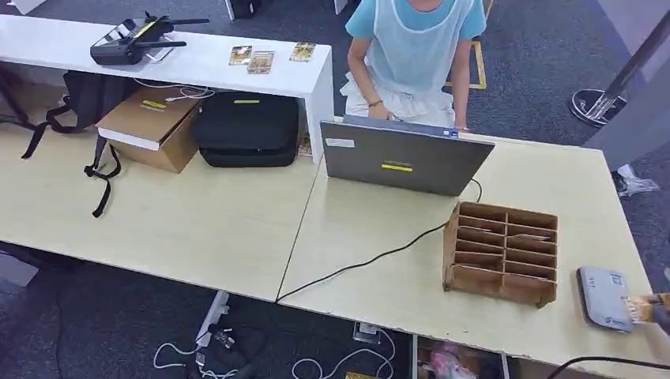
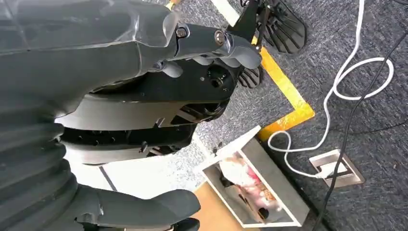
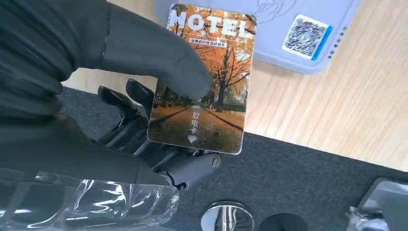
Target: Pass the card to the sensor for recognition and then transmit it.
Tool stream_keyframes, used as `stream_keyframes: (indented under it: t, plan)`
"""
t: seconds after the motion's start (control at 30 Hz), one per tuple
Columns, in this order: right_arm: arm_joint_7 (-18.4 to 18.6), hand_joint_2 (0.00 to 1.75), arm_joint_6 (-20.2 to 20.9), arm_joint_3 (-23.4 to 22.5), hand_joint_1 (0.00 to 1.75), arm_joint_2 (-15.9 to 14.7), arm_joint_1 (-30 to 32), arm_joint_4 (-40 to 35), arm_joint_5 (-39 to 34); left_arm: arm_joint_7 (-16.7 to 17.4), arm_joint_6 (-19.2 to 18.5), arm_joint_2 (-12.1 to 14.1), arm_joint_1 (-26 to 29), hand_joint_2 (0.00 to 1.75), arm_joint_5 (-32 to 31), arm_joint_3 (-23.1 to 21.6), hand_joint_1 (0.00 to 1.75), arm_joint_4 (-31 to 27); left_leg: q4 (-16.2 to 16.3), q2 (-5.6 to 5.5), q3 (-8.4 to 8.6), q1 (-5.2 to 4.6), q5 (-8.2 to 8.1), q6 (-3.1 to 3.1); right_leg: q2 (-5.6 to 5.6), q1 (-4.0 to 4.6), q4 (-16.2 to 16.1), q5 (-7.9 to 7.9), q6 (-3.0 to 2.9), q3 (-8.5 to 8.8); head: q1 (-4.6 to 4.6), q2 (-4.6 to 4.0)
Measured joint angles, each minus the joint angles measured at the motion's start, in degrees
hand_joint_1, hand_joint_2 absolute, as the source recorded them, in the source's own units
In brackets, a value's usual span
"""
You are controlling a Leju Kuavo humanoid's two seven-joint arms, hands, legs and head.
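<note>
An orange hotel card (image 3: 204, 79) with an autumn tree picture is pinched between the thumb and fingers of my right hand (image 3: 144, 72). Its far end overlaps the edge of the grey-blue sensor pad (image 3: 288, 29), which lies flat on the wooden table. From the head, the sensor (image 1: 604, 298) sits at the table's front right corner, with my right hand (image 1: 656, 309) and the card's edge (image 1: 634, 306) just beside it. My left hand (image 2: 159, 115) hangs over the floor, fingers curled in with nothing between them.
A brown slotted card rack (image 1: 501, 251) stands left of the sensor. Behind it is a grey laptop (image 1: 401, 155) with a black cable, and a person in a light blue top (image 1: 415, 47) sits at it. Spare cards (image 1: 251, 57) lie on the white desk.
</note>
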Motion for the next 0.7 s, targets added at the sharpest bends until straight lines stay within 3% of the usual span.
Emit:
stream_keyframes:
  t: [0.27,0.7]
  plan:
    - [-0.61,1.75,3.8,-0.46,1.75,1.11,-2.69,0.04,-2.71,-0.02,-0.55,0.44,0.02,1.75,0.44,-0.42,0.0,0.0,0.0,-0.02,-0.01,0.0,0.0,0.0,-0.02,0.0,0.0,0.0,0.0,-0.01,0.0,0.0]
    - [0.9,1.75,0.61,0.5,1.75,1.11,-3.03,0.5,-0.04,-0.02,-0.7,0.98,-0.01,1.75,-0.42,-2.47,0.0,0.0,0.0,-0.01,0.0,0.0,0.0,0.0,-0.01,0.0,-0.01,0.0,0.0,-0.02,0.02,0.0]
